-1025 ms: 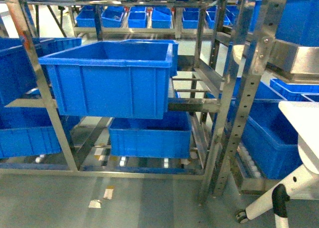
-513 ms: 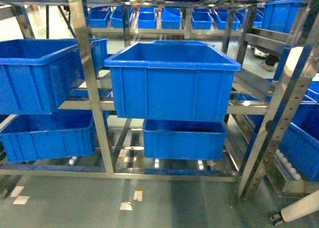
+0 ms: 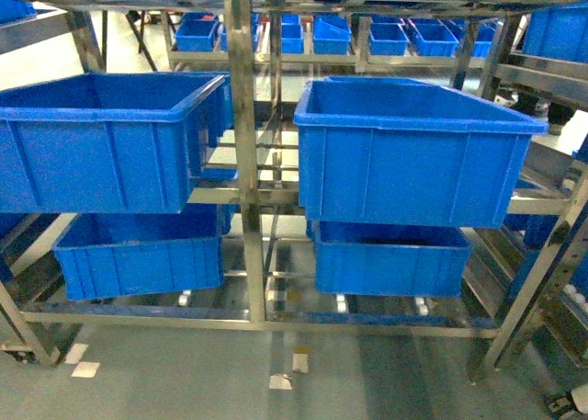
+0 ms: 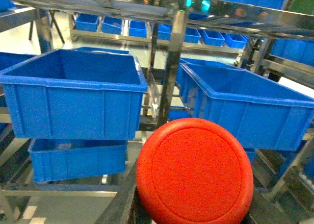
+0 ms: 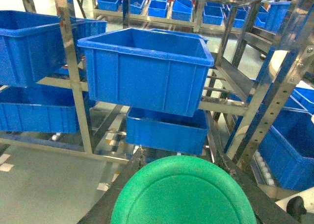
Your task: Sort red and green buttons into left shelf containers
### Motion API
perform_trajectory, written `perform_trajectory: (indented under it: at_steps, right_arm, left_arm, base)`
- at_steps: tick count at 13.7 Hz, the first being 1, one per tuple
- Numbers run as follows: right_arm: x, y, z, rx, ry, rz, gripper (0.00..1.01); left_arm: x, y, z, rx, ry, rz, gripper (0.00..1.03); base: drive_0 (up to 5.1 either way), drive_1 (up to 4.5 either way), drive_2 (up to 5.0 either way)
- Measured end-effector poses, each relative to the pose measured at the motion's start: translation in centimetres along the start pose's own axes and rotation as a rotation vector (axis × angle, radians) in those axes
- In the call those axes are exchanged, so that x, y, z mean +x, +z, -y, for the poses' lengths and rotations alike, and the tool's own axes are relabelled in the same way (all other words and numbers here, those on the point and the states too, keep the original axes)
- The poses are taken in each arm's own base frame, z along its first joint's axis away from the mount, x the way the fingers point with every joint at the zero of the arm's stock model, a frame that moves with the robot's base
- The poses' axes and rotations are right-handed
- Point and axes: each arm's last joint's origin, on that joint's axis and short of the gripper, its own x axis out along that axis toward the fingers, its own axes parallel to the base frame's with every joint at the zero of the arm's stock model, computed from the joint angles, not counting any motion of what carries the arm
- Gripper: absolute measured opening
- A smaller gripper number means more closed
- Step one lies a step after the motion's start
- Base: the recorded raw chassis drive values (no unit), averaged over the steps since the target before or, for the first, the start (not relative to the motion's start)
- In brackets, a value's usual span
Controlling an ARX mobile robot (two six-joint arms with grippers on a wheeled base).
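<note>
A red button fills the lower middle of the left wrist view, its round cap facing the camera, and my left gripper is shut on it between dark fingers. Beyond it two left shelf containers, big blue bins, stand either side of a steel post. In the right wrist view my right gripper is shut on a green button, with a blue bin beyond. The head view shows both upper bins but neither gripper.
A steel upright separates the two upper bins. Lower blue bins sit beneath them. Rows of small blue bins line the far racks. Paper scraps lie on the grey floor. A slanted steel post stands at right.
The shelf has slid rightward in the head view, bringing a second upper bin into view on the left. The white object at the right has left the frame.
</note>
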Motion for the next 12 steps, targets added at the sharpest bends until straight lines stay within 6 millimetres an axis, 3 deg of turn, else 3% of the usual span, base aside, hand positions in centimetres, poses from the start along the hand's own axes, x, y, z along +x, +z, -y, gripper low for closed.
perform_trajectory:
  at_steps: [7,12]
  right_arm:
    - [0.00,0.01,0.00,0.000,-0.001,0.002,0.34]
    - [0.00,0.00,0.02,0.000,-0.007,0.000,0.34]
  left_arm:
    - [-0.02,-0.03,0.09,0.001,-0.013,-0.004,0.25]
    - [0.01,-0.05,0.09,0.001,-0.014,-0.005,0.25]
  base:
    - [0.1,3.98,-3.7]
    - [-3.5,4.79,-1.2]
